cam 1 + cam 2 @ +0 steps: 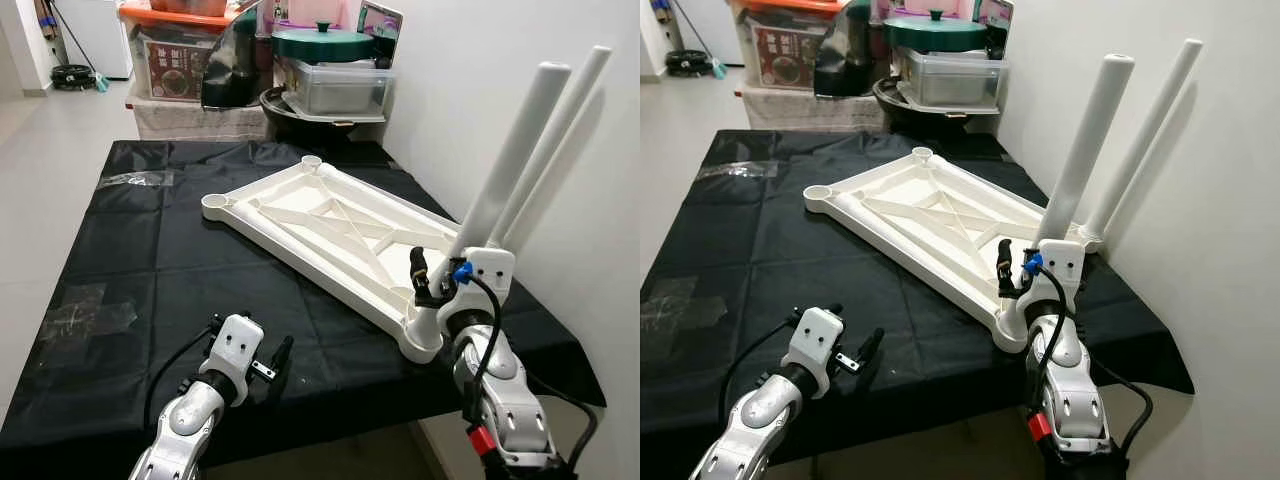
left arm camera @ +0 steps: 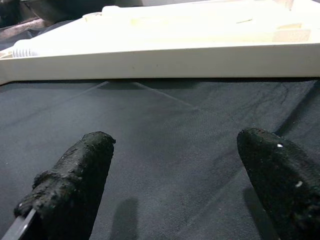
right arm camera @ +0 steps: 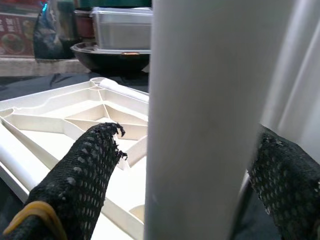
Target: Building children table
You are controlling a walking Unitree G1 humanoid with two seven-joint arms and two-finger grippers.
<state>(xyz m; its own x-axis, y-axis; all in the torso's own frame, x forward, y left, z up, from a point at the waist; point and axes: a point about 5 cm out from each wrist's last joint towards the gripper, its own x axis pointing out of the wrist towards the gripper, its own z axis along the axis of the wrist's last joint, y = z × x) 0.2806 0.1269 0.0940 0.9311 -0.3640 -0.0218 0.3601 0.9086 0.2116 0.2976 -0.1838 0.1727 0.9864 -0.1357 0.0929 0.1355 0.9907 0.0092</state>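
A white plastic tabletop (image 1: 330, 225) is laid upside down on a table covered with black cloth (image 1: 150, 260), its ribbed underside facing up and its long axis running diagonally from the near right corner toward the far left. Open round leg sockets are seen at the left corner (image 1: 215, 205) and the far corner (image 1: 311, 160).

Two white legs are standing up from the tabletop's right side, both leaning toward the white wall (image 1: 470, 90) — the near leg (image 1: 510, 150) rising from the nearest corner socket, the far leg (image 1: 555, 135) just behind it.

The right gripper (image 1: 440, 275) is set at the base of the near leg. In the right wrist view the leg's tube is seen between the two black fingers (image 3: 85, 175), one on each side; whether the pads are pressed against it cannot be told.

The left gripper (image 1: 262, 362) is held low over the cloth near the table's front edge, well apart from the tabletop's long side rim. Its fingers (image 2: 75, 175) are spread wide with nothing between them but bare cloth.

Beyond the table, containers are stacked against the wall:
- a clear lidded plastic tub (image 1: 335, 88) resting in a dark round basin (image 1: 300, 110); contents not discernible
- a green pot lid (image 1: 322, 42) on top of it
- a storage box with an orange lid (image 1: 175, 45) — a printed carton visible through its wall
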